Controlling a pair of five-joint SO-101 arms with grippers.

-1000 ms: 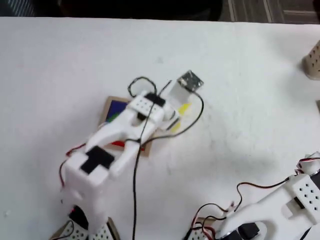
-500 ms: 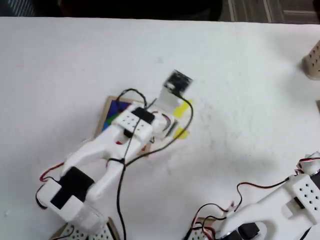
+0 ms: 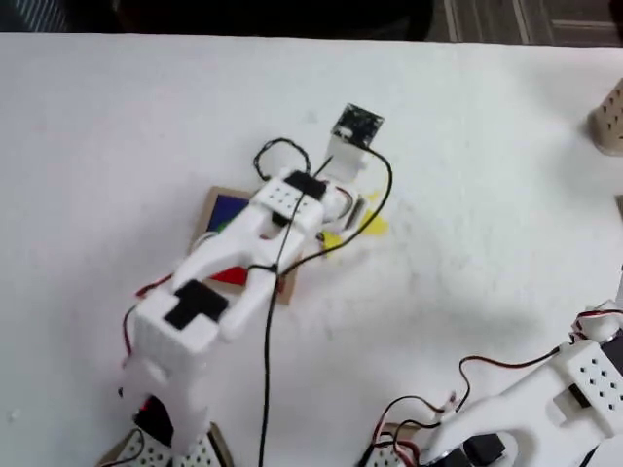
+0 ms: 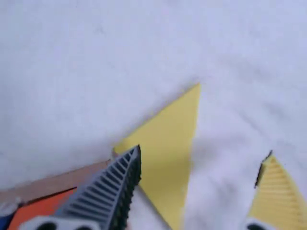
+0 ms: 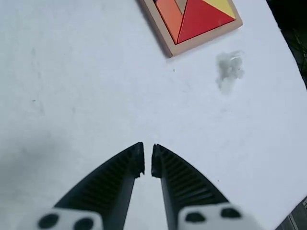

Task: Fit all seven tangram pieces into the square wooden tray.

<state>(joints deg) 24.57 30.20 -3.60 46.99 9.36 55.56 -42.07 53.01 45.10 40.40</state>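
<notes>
The wooden tray (image 3: 218, 206) lies mid-table, mostly under my left arm, with blue, green and red pieces showing. In the right wrist view the tray (image 5: 169, 46) holds orange, red and yellow pieces. A yellow triangle (image 4: 165, 148) lies flat on the table just outside the tray's edge (image 4: 53, 182); from above the yellow triangle (image 3: 374, 226) peeks out beside the wrist. My left gripper (image 4: 201, 152) is open, its grey finger (image 4: 115, 191) over the triangle's near corner and its yellow finger (image 4: 276, 191) beyond the other side. My right gripper (image 5: 147, 160) is shut over bare table, far from the tray.
A beige perforated object (image 3: 608, 117) stands at the table's right edge. My right arm (image 3: 545, 399) rests low at the front right with loose wires (image 3: 428, 404) beside it. Open white table lies behind and right of the tray.
My left arm pulled back to the left half a second ago, then swung out again over the tray's right side. The yellow triangle has shifted slightly. The right arm has barely moved.
</notes>
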